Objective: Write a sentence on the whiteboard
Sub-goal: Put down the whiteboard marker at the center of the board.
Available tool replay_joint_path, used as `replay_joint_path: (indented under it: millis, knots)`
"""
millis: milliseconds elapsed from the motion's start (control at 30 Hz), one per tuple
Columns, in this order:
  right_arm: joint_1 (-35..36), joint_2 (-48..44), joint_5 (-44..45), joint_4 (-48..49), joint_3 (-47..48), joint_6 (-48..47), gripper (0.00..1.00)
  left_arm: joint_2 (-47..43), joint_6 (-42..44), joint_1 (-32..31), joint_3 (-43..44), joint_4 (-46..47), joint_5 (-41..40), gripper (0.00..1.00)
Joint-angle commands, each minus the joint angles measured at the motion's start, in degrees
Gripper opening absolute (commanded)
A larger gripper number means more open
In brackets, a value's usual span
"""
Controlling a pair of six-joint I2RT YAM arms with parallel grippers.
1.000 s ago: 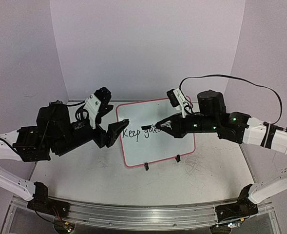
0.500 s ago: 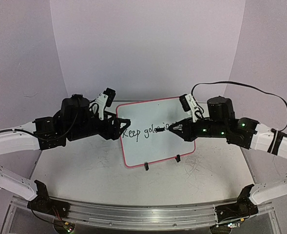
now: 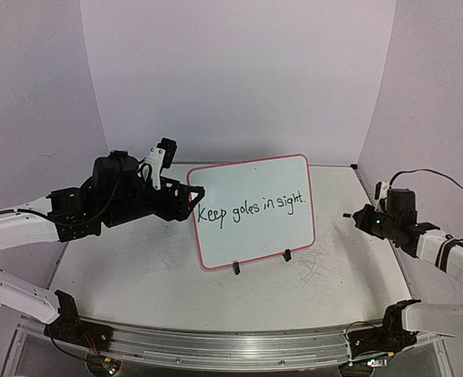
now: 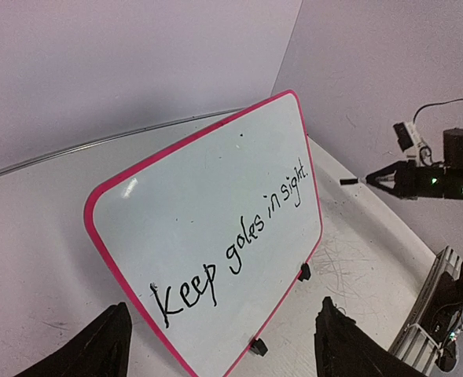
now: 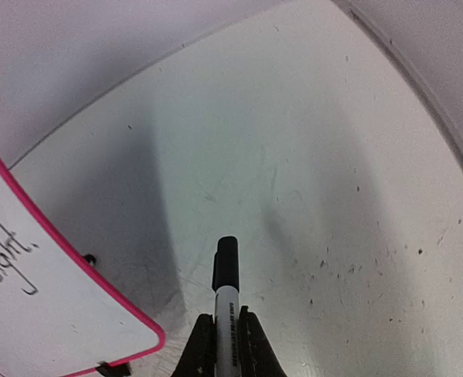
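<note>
Right gripper (image 3: 361,217) is clamped on the marker (image 5: 224,279), well right of the whiteboard (image 3: 255,247). Its arm is low over the counter (image 3: 137,275), and the marker's long axis points left at the whiteboard. Left gripper (image 3: 190,195), jaws wide and empty, sits nearer, at the whiteboard's left edge. The sentence (image 3: 251,208) appears complete.

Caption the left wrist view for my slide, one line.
The propped whiteboard carries the sentence "Keep goles in sight." while the right hand holds a marker clear of it.
</note>
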Motion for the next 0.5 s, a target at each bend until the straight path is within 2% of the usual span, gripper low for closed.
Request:
replay_joint_path:
  millis: [0,100,200,300,367,467]
  knots:
    - [-0.8,6.6,-7.4,9.3,-3.5,0.1,0.0,-3.1,-0.9,0.2,-0.3,0.3,-2.0,0.81]
    - [-0.8,9.5,-5.7,10.1,-4.6,-0.4,0.03,-4.3,-0.9,0.2,-1.0,0.2,-2.6,0.82]
    - [-0.8,9.5,-3.2,10.3,-5.6,0.8,0.15,-5.1,-0.6,0.3,-1.3,0.3,-2.9,0.82]
    - [-0.8,6.9,-0.6,8.8,-5.5,1.5,0.44,-5.2,0.2,0.2,-0.7,0.0,-2.9,0.82]
    - [-0.8,5.6,1.5,4.2,-3.3,0.7,0.57,-5.4,0.9,0.3,0.1,-0.5,-3.2,0.82]
    - [-0.8,1.6,4.6,-1.8,-1.0,-0.2,0.93,-5.8,2.5,0.2,2.1,-1.6,-4.4,0.82]
